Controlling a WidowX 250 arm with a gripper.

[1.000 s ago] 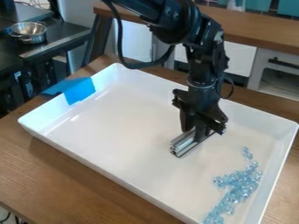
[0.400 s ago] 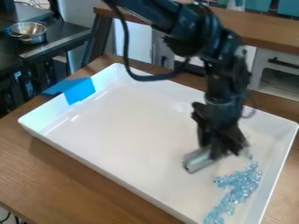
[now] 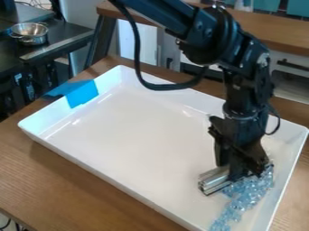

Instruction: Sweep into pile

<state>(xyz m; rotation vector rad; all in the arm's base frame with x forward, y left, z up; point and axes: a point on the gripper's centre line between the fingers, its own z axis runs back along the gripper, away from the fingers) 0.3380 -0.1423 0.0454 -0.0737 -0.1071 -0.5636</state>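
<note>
Camera view. Gripper [image 3: 231, 173] at about 5 o'clock in the frame, low over the white tray [image 3: 138, 124]. Fingers closed on the metal bar [image 3: 213, 181], the sweeping tool; its exposed end points toward 8 o'clock.

Change over the last second: arm and bar have travelled toward 5 o'clock, from bare tray floor to the edge of the blue beads [image 3: 246, 194]. The upper part of the bead band now sits against or just beside the gripper; exact contact hidden. Beads there look more bunched than before; the tail toward 6 o'clock appears unmoved.

Beads lie in the tray's 4 to 5 o'clock corner region, a ragged band near the right wall. Blue tape [image 3: 82, 94] unchanged at 10 o'clock.

Interpretation: upper beads pushed, sweep stroke probably about finished. Pile not yet compact. Next push should carry the upper beads toward the tail, bar kept low and level. Risks: beads slipping under the bar or round its end; bar catching the wall.
</note>
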